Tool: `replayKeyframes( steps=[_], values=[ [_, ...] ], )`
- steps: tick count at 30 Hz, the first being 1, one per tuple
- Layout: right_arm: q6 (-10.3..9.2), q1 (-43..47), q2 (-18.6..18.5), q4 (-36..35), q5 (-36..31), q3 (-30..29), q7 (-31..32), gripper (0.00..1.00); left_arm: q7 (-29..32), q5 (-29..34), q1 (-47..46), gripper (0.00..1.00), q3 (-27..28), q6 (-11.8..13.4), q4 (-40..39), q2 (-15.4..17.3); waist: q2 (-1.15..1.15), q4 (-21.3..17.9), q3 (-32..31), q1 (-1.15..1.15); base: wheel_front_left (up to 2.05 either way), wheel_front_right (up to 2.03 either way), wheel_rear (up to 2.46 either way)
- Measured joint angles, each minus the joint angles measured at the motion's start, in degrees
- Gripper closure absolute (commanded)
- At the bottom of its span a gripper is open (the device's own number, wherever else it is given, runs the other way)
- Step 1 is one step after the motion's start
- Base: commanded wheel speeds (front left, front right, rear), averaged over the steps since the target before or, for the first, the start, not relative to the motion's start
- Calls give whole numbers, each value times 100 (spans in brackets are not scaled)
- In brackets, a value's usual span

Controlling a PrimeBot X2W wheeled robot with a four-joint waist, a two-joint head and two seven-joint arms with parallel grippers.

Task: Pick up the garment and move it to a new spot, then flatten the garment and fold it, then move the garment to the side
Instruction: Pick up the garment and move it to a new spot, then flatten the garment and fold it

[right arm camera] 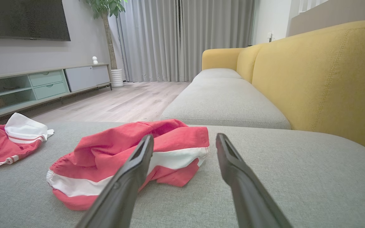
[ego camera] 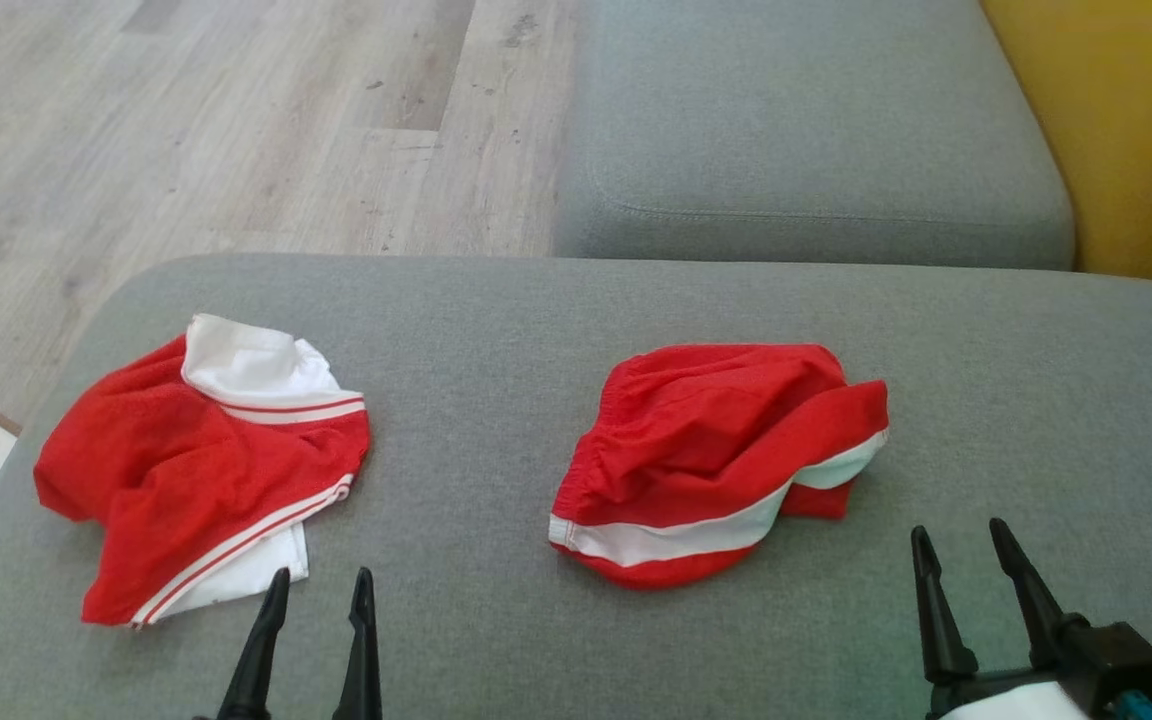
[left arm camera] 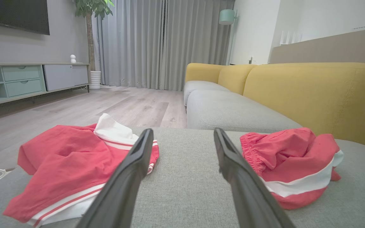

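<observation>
The left garment (ego camera: 186,470) is red with white panels and thin red stripes. The right garment (ego camera: 716,450) is red with one broad white band. The seat cushion (ego camera: 536,320) is grey, the backrest (ego camera: 1126,120) mustard yellow.

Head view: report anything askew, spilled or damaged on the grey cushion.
Both red-and-white garments lie crumpled on the grey cushion. The left garment is twisted, white fabric poking out at its top and bottom edges; the right garment is bunched into a mound. Nothing spilled or torn shows.
</observation>
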Motion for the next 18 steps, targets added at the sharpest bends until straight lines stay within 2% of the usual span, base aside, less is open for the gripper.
replayKeyframes(
  steps=[18],
  values=[
    [0,14,0,1,37,58,0,0,0,43,-13,0,53,-45,94,-5,0,-23,89,1,0,0,0]
  ],
)
